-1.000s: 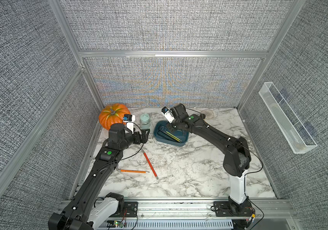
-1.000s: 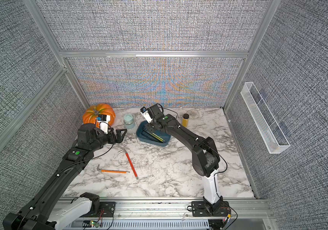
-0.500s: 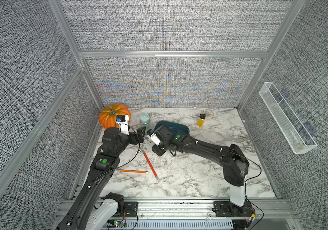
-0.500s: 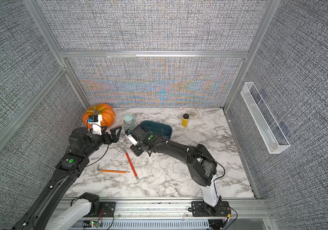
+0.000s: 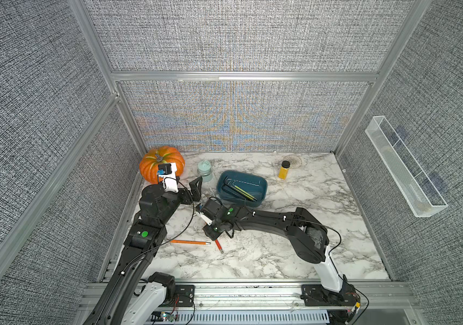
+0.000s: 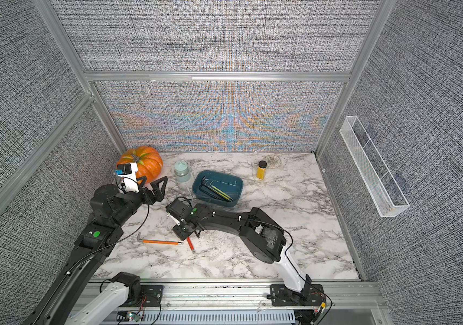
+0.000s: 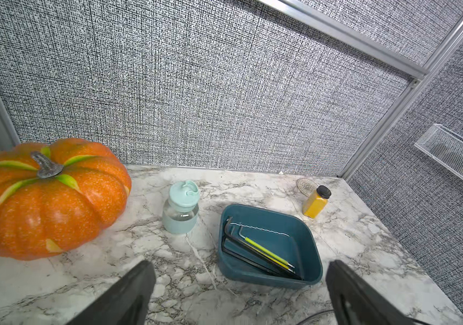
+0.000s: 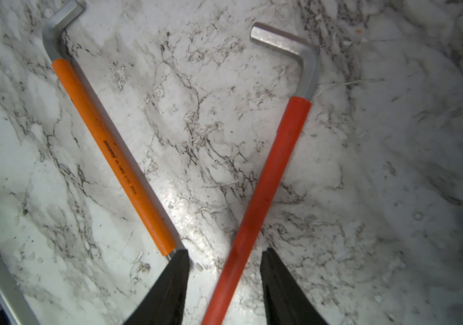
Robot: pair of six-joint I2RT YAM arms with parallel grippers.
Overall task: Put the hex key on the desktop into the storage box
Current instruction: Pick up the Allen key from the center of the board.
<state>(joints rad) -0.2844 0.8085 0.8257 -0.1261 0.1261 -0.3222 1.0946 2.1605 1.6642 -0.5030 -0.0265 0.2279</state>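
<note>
Right gripper [image 8: 224, 254] low, jaws half-spread astride the red key [image 8: 269, 174] with daylight either side, gripping nothing yet, seemingly lined up to pinch its sleeve; orange key [image 8: 112, 152] just beside; box [image 5: 264, 185] apart, holding other keys [image 7: 255, 253]; left gripper [image 7: 240, 264] wide, empty.

In both top views the right arm [image 5: 267, 222] covers most of the red-sleeved hex key [image 5: 219, 245] and the tips of the right pincer [image 8: 224, 254]. In a top view the left arm [image 5: 146, 233] hides the bend of the orange-sleeved hex key [image 5: 188, 242]. The right wrist view cuts off both keys at its edges. The dark keys [image 7: 243, 247] in the storage box [image 7: 316, 259] overlap too much to count.
</note>
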